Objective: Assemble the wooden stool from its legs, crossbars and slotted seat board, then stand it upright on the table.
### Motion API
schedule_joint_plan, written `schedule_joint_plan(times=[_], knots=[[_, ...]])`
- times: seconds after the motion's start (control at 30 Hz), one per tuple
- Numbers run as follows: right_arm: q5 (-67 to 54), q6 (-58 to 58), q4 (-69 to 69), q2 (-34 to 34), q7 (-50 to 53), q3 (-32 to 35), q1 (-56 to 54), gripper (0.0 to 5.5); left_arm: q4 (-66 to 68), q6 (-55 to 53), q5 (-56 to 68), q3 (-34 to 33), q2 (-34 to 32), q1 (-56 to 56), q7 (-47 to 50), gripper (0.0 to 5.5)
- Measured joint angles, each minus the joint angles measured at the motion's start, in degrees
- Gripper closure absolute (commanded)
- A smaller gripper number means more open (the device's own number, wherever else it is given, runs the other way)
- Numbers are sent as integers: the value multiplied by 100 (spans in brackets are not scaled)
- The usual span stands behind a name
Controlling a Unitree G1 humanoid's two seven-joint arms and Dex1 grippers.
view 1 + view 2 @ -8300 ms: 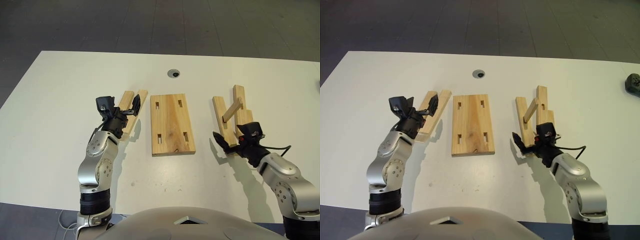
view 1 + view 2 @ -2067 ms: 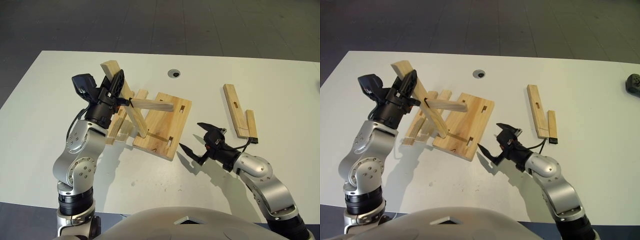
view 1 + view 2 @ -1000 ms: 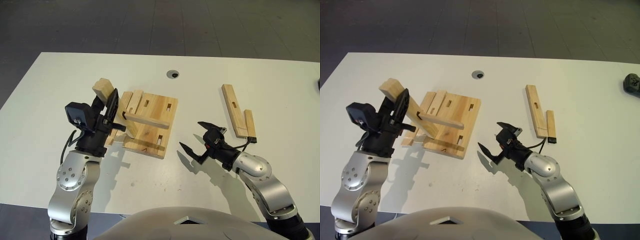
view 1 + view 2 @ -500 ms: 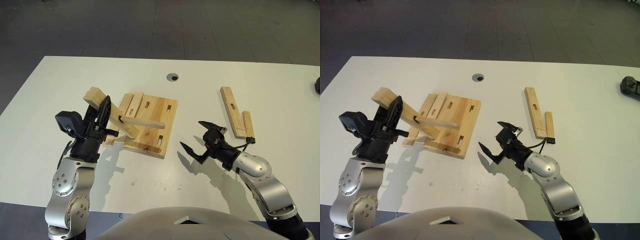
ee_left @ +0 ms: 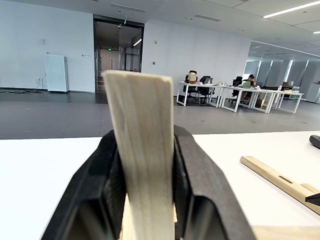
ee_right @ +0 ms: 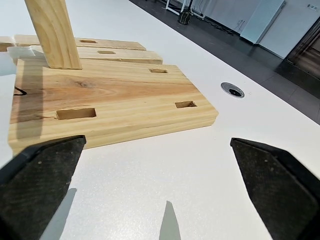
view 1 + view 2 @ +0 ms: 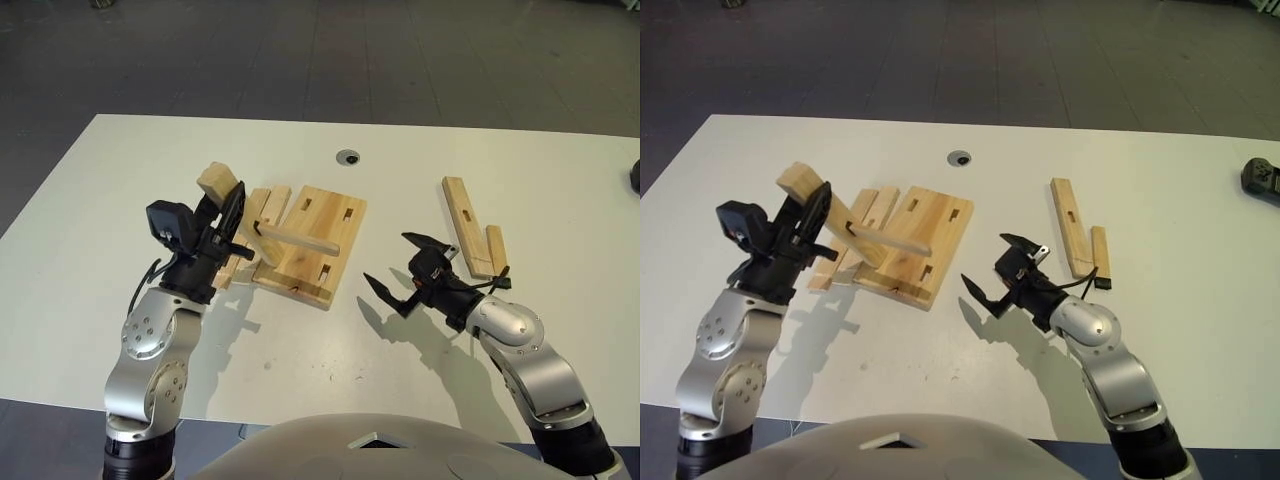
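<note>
My left gripper (image 7: 229, 222) is shut on a wooden leg (image 7: 219, 186) held tilted above the table's left half. In the left wrist view the leg (image 5: 142, 145) sits clamped between the black fingers (image 5: 197, 185). A crossbar (image 7: 300, 238) sticks out from that leg over the slotted seat board (image 7: 325, 232). The board lies flat-side up, its left edge next to more leg pieces (image 7: 268, 203). My right gripper (image 7: 404, 276) hovers open just right of the board, nothing between its fingertips (image 6: 45, 170). The board (image 6: 115, 97) lies ahead of them.
A long slotted leg (image 7: 461, 213) and a shorter piece (image 7: 494, 250) lie on the table beyond my right gripper. A round cable hole (image 7: 348, 157) sits near the table's far edge. A dark object (image 7: 1262, 180) rests at the far right edge.
My left gripper now holds the leg and crossbar up over the seat board. The board has shifted slightly left. My right gripper has moved left and stays open.
</note>
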State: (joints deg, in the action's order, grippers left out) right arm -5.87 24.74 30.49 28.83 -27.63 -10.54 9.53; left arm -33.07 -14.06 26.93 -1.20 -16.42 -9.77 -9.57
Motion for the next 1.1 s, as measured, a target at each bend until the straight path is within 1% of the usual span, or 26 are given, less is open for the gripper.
schedule_joint_plan(times=[0.13,0.27,0.47,0.6,0.9,0.93,0.97,1.1], knots=[[15,-13,-71,0,-38,1,-154,10,440,-172,28,114,73,672,-105,444],[19,-47,-171,0,-99,0,-279,10,708,-197,-82,298,104,1019,-265,444],[17,-54,-224,3,-171,-3,-297,10,993,199,-485,543,280,1098,-235,444],[16,-53,-224,3,-200,-7,-306,10,1015,246,-606,615,429,1106,-144,444],[23,-53,-222,0,-188,-27,-311,10,1028,189,-629,422,500,1155,-50,444],[24,-52,-221,0,-186,-27,-307,10,1007,148,-629,382,516,1191,-18,407],[24,-52,-221,0,-186,-27,-304,10,987,84,-626,353,522,1218,9,405],[25,-52,-214,-1,-181,-34,-250,10,818,-357,-541,95,520,1400,217,343]])
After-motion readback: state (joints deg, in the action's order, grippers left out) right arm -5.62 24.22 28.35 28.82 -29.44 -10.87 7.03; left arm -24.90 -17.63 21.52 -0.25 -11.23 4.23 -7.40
